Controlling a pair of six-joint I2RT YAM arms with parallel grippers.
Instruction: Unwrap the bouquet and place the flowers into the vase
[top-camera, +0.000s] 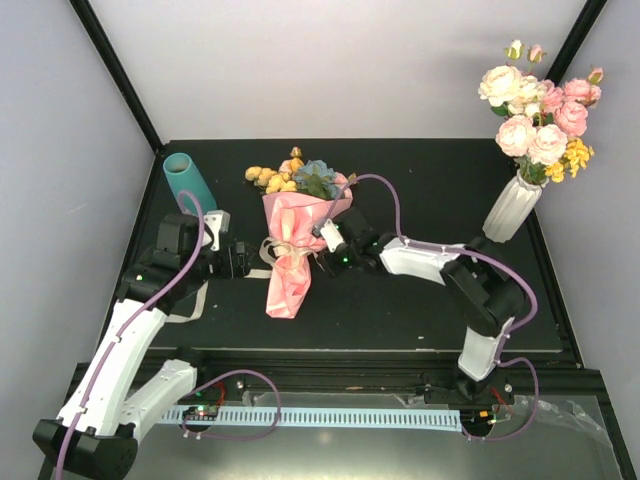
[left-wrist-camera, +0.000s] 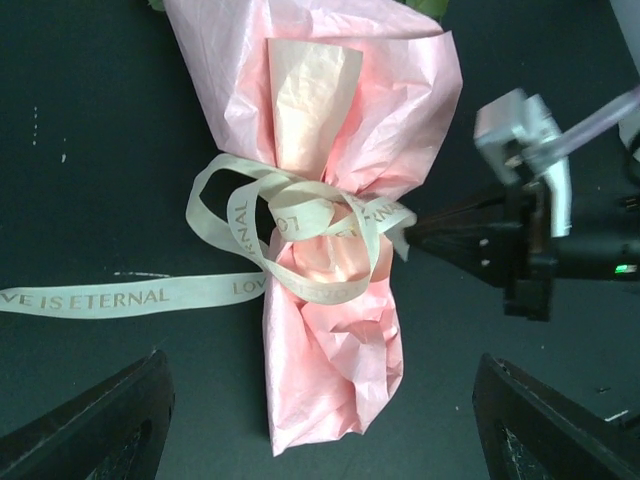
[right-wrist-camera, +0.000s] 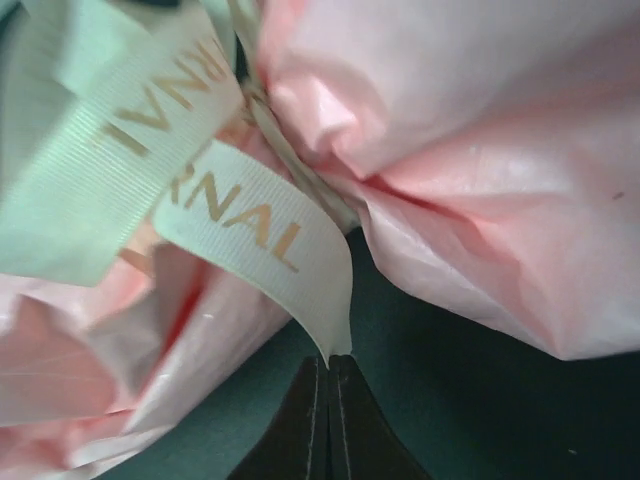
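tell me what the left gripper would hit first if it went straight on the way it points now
Probably the crinkled pink paper wrap of the bouquet, just below its beige ribbon knot; nothing else shows between the open left gripper and it, though depth is unclear.

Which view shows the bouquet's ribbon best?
Left wrist: most of the ribbon shows there, with its bow around the pink paper and its lettered tail trailing left. Right wrist gives only a close-up of one end, pinched in the shut right tool. Top external shows it small, at the waist of the bouquet.
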